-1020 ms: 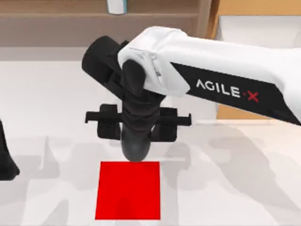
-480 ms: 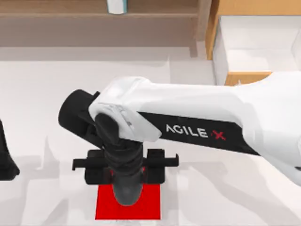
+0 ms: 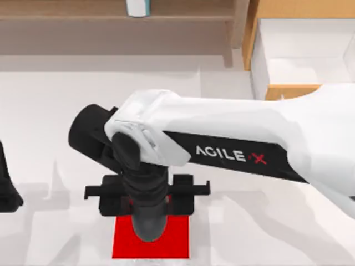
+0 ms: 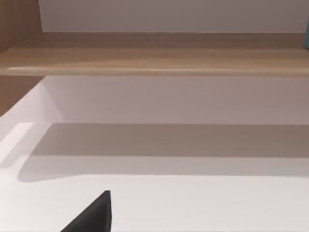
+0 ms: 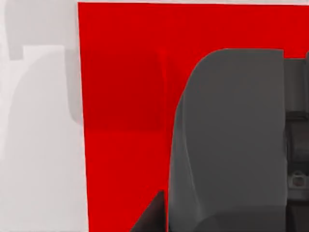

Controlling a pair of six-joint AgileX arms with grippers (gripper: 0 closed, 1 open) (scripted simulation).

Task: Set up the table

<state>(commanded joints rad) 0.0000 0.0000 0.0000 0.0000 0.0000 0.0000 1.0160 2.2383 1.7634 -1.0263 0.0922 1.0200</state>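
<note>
The white table (image 3: 55, 111) spans the scene. My right arm reaches across it from the right, and my right gripper (image 3: 147, 194) hangs over the far edge of a small red mat (image 3: 177, 244). A dark grey rounded object (image 3: 150, 227) sits in the gripper, above the mat. In the right wrist view this dark grey object (image 5: 227, 145) covers much of the red mat (image 5: 120, 145), with one black fingertip (image 5: 149, 217) beside it. My left arm (image 3: 6, 188) stays parked at the table's left edge.
A light-brown drawer cabinet (image 3: 288, 91) stands at the back right, its white drawer (image 3: 305, 55) pulled open. A wooden shelf (image 3: 111, 16) runs along the back with a small white container (image 3: 137, 6) on it. The left wrist view shows that shelf (image 4: 154, 53) above bare tabletop (image 4: 193, 203).
My right arm swung toward the table's front and brought the dark grey object over the red mat. In the last half second it barely moved.
</note>
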